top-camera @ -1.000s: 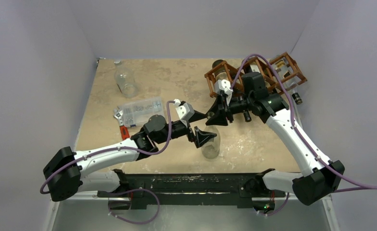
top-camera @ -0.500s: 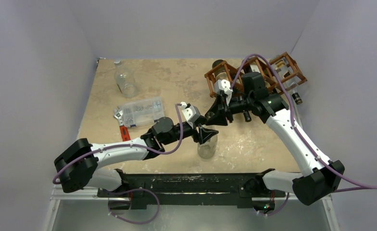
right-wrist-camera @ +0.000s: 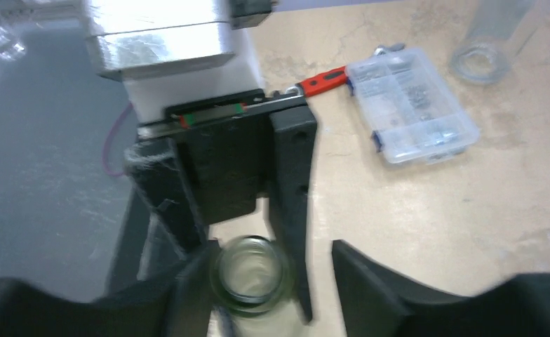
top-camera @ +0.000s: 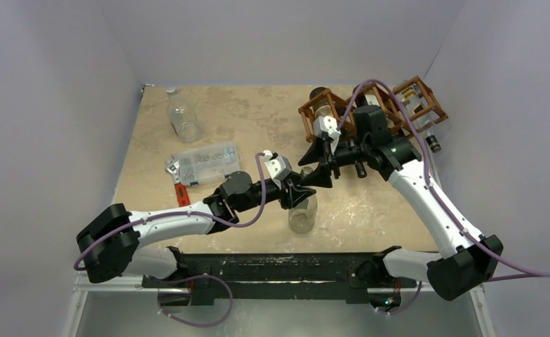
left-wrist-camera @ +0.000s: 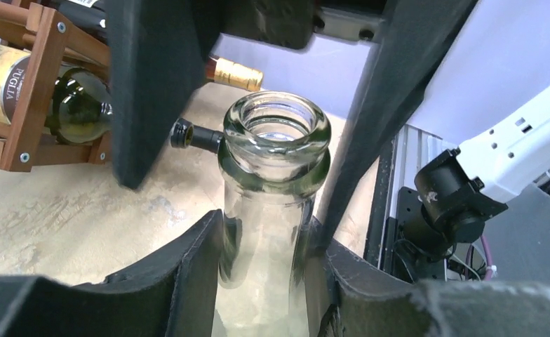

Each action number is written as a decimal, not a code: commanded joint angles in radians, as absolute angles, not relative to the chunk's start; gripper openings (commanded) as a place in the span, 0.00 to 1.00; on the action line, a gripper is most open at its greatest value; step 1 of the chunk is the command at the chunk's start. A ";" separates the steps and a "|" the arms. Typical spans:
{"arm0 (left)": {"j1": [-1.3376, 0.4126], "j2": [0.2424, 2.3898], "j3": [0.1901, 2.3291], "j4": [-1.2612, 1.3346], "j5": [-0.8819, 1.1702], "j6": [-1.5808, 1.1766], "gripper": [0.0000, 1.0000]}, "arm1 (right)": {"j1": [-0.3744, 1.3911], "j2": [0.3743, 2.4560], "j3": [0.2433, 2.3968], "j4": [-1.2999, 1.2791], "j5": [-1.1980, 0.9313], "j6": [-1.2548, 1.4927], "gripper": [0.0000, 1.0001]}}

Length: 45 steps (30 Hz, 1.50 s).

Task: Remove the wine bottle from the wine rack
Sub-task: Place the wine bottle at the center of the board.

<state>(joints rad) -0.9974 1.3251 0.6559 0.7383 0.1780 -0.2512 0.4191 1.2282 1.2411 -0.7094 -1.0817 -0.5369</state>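
Item 1: wine bottle [top-camera: 304,215], clear, held above the surface [top-camera: 258,119], well apart from the wine rack [top-camera: 370,105]; long axis vertical.
Left end effector [left-wrist-camera: 264,239]: clamped on its neck.
Right end effector [right-wrist-camera: 271,260]: narrowly parted, loose astride the mouth.

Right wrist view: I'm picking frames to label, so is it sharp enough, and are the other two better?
Right wrist: motion-blurred, the clear bottle smeared. Left wrist: its rim crisp, highlights on the glass. Top external: sharp, evenly lit, soft shadows.
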 commanded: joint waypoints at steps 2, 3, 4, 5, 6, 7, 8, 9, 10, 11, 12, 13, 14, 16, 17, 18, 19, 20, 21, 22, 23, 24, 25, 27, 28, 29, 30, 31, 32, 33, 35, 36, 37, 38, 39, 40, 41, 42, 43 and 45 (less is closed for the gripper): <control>-1.003 1.218 0.653 0.743 0.160 -0.248 0.00 | 0.416 1.153 1.261 -0.712 -1.196 -0.572 0.89; -1.003 1.197 0.655 0.726 0.155 -0.244 0.00 | 0.414 1.141 1.264 -0.724 -1.201 -0.584 0.96; -1.003 1.184 0.658 0.712 0.152 -0.239 0.00 | 0.410 1.126 1.262 -0.728 -1.205 -0.590 0.99; -1.003 1.171 0.661 0.697 0.151 -0.233 0.00 | 0.403 1.113 1.260 -0.729 -1.213 -0.591 0.99; -1.002 1.157 0.662 0.683 0.147 -0.224 0.00 | 0.391 1.099 1.260 -0.734 -1.221 -0.598 0.99; -1.002 1.145 0.665 0.668 0.141 -0.215 0.00 | 0.376 1.088 1.256 -0.744 -1.228 -0.609 0.99; -1.001 1.133 0.668 0.650 0.134 -0.204 0.00 | 0.360 1.072 1.251 -0.752 -1.236 -0.622 0.99; -1.000 1.122 0.673 0.628 0.127 -0.194 0.00 | 0.344 1.056 1.242 -0.758 -1.245 -0.633 0.99; -0.995 1.110 0.682 0.603 0.120 -0.187 0.00 | 0.327 1.041 1.228 -0.762 -1.256 -0.648 0.99; -0.990 1.099 0.688 0.580 0.117 -0.181 0.00 | 0.311 1.024 1.213 -0.768 -1.268 -0.664 0.99; -0.979 1.089 0.695 0.559 0.117 -0.178 0.00 | 0.295 1.007 1.195 -0.774 -1.279 -0.675 0.99; -0.967 1.076 0.701 0.536 0.116 -0.176 0.00 | 0.277 0.989 1.171 -0.775 -1.290 -0.690 0.99; -0.955 1.065 0.707 0.523 0.117 -0.174 0.00 | 0.260 0.969 1.146 -0.770 -1.300 -0.696 0.99; -0.931 1.040 0.722 0.485 0.115 -0.166 0.00 | 0.227 0.921 1.089 -0.735 -1.302 -0.695 0.99; -0.917 1.029 0.731 0.466 0.116 -0.162 0.00 | 0.213 0.900 1.059 -0.722 -1.302 -0.689 0.99; -0.903 1.019 0.740 0.446 0.115 -0.160 0.00 | 0.198 0.881 1.031 -0.700 -1.301 -0.684 0.99; -0.885 1.010 0.751 0.427 0.116 -0.161 0.00 | 0.189 0.862 1.005 -0.681 -1.301 -0.674 0.99; -0.864 1.003 0.763 0.406 0.120 -0.162 0.00 | 0.178 0.848 0.983 -0.664 -1.300 -0.661 0.99; -0.844 0.997 0.775 0.381 0.124 -0.163 0.00 | 0.169 0.835 0.965 -0.653 -1.299 -0.649 0.99; -0.823 0.994 0.789 0.369 0.128 -0.163 0.00 | 0.163 0.826 0.950 -0.651 -1.299 -0.644 0.99; -0.807 0.989 0.801 0.348 0.129 -0.160 0.00 | 0.159 0.817 0.933 -0.648 -1.299 -0.642 0.99; -0.790 0.987 0.813 0.333 0.127 -0.154 0.00 | 0.155 0.806 0.912 -0.642 -1.294 -0.640 0.99; -0.774 0.986 0.827 0.318 0.123 -0.144 0.00 | 0.155 0.799 0.903 -0.637 -1.282 -0.636 0.99; -0.745 0.994 0.857 0.289 0.127 -0.133 0.00 | 0.154 0.787 0.883 -0.618 -1.245 -0.626 0.99; -0.730 0.999 0.875 0.278 0.133 -0.130 0.00 | 0.154 0.783 0.881 -0.608 -1.227 -0.616 0.99; -0.717 1.009 0.891 0.268 0.139 -0.128 0.00 | 0.153 0.781 0.881 -0.606 -1.216 -0.612 0.99; -0.706 1.018 0.909 0.259 0.142 -0.126 0.00 | 0.153 0.779 0.880 -0.606 -1.208 -0.613 0.99; -0.691 1.027 0.923 0.255 0.143 -0.126 0.00 | 0.153 0.774 0.878 -0.605 -1.203 -0.615 0.99; -0.679 1.038 0.938 0.253 0.145 -0.126 0.00 | 0.153 0.772 0.875 -0.604 -1.194 -0.615 0.99; -0.668 1.046 0.952 0.251 0.144 -0.124 0.00 | 0.153 0.769 0.872 -0.601 -1.188 -0.616 0.99; -0.641 1.067 0.988 0.251 0.144 -0.127 0.00 | 0.153 0.765 0.866 -0.595 -1.177 -0.612 0.99; -0.627 1.079 1.007 0.253 0.143 -0.128 0.00 | 0.152 0.762 0.864 -0.593 -1.170 -0.613 0.99; -0.612 1.091 1.023 0.253 0.144 -0.132 0.00 | 0.153 0.762 0.862 -0.592 -1.162 -0.612 0.99; -0.598 1.105 1.041 0.257 0.146 -0.138 0.00 | 0.153 0.761 0.860 -0.590 -1.151 -0.611 0.99; -0.585 1.120 1.059 0.261 0.148 -0.136 0.00 | 0.153 0.760 0.857 -0.587 -1.144 -0.611 0.99; -0.573 1.136 1.078 0.264 0.147 -0.136 0.00 | 0.152 0.761 0.856 -0.585 -1.139 -0.610 0.99; -0.564 1.155 1.099 0.267 0.147 -0.136 0.00 | 0.153 0.760 0.854 -0.582 -1.135 -0.610 0.99; -0.555 1.172 1.117 0.272 0.143 -0.136 0.00 | 0.153 0.760 0.852 -0.581 -1.132 -0.609 0.99; -0.545 1.189 1.135 0.282 0.136 -0.137 0.00 | 0.153 0.760 0.851 -0.579 -1.128 -0.610 0.99; -0.527 1.228 1.162 0.304 0.129 -0.142 0.00 | 0.153 0.761 0.849 -0.576 -1.120 -0.609 0.99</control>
<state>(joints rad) -0.5587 1.2060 1.0286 0.0841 0.1341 -0.1371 0.1562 0.7666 0.8562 -0.6117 -1.1469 -0.6205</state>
